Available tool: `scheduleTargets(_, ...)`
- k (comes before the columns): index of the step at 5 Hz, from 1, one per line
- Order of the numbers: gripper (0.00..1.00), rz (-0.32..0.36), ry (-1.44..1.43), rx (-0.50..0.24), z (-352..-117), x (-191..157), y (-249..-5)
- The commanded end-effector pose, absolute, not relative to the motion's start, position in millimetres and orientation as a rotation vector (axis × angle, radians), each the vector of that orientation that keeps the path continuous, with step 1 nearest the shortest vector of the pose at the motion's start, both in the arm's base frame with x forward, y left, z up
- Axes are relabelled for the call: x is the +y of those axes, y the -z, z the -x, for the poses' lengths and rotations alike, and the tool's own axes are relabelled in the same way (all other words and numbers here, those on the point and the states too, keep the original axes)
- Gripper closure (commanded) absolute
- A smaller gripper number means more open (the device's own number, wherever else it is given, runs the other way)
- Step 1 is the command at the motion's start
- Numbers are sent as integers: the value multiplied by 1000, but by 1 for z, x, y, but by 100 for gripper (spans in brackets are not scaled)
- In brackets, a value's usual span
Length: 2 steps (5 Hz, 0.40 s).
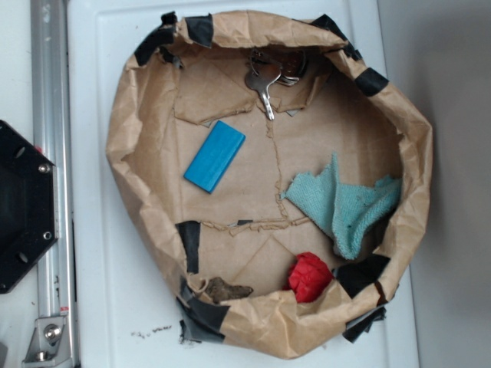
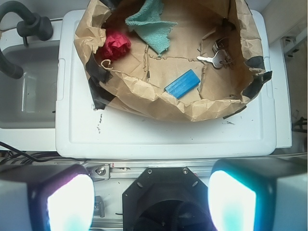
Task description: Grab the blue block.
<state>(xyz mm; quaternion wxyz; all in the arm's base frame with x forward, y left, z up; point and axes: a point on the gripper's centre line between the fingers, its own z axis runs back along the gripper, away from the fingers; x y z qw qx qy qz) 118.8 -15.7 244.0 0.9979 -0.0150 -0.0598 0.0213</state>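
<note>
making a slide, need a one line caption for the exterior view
Blue block, keys, teal cloth and red wad in a taped paper basket.

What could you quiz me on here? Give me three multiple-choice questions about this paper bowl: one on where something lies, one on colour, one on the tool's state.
1. Where are the keys?
A. Under the cloth
B. By the bowl's wall, apart from the block
C. Outside the bowl

2. What colour is the crumpled ball?
A. Red
B. Yellow
C. Black

3. How is the tool?
A. Shut on the block
B. Holding the cloth
C. Open, outside the bowl

Answers:
1 B: the keys lie at the bowl wall, clear of the block and cloth.
2 A: the ball is red.
3 C: in the wrist view the tool shows both fingers wide apart, outside the bowl.
</note>
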Motion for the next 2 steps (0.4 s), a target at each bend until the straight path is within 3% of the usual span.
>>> scheduleTargets(1, 0, 30, -43, -120, -119, -16, -244)
scheduleTargets(2, 0, -7, -291, -144, -169, -3, -194)
